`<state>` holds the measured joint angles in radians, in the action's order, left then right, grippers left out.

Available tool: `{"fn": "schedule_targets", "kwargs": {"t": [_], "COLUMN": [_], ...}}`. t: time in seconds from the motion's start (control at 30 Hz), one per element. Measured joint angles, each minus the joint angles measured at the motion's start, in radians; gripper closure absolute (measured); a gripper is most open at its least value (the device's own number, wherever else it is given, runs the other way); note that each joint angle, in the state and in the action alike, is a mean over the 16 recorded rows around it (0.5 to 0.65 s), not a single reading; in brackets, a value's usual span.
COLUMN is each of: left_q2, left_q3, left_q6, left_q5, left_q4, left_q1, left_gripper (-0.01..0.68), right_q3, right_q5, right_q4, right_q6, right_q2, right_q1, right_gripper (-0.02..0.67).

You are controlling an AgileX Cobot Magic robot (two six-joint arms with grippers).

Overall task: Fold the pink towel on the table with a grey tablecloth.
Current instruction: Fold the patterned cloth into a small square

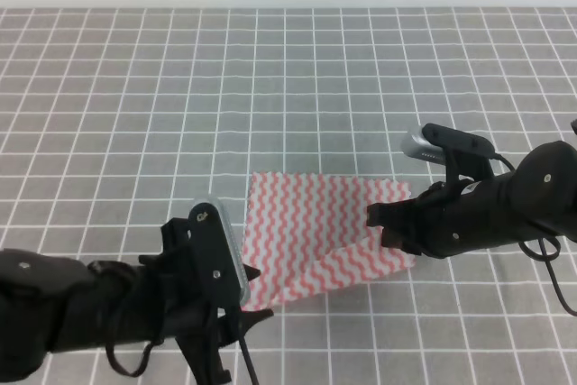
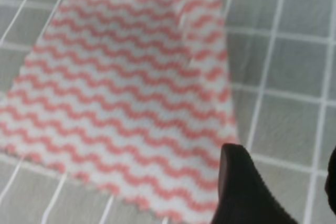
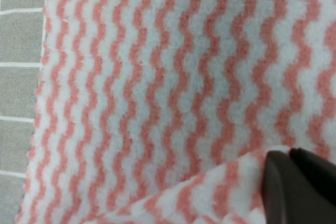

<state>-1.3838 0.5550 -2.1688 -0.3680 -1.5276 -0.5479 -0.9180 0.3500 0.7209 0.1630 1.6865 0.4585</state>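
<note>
Right pincer clenched on the pink towel's right edge (fold partway); left pincer state indeterminate, beside its near-left corner.

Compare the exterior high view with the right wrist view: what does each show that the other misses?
Only the exterior high view shows both arms: the left gripper at the pink towel's near-left corner, the right gripper at its right edge, and the towel's whole outline, with a near flap lifted and angled over the rest. Only the right wrist view shows the weave close up, the serrated left edge and a fold of cloth curling up against a dark fingertip. Both share the towel's pink zigzag stripes and the grey gridded tablecloth.
</note>
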Motion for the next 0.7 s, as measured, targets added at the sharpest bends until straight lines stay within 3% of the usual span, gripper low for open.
{"fn": "schedule_targets", "kwargs": {"t": [0.7], "left_q2": [-0.153], "left_q3": [0.032], "left_q6": [-0.156], "left_q5": [0.117], "left_q4": [-0.023], "left_q1": [0.000], "left_gripper": [0.341], "right_q3": [0.000], "right_q5": [-0.003], "right_q4": [0.000], "right_q6": [0.000], "right_q2": [0.000], "right_q1": [0.000], "right_gripper": [0.664]}}
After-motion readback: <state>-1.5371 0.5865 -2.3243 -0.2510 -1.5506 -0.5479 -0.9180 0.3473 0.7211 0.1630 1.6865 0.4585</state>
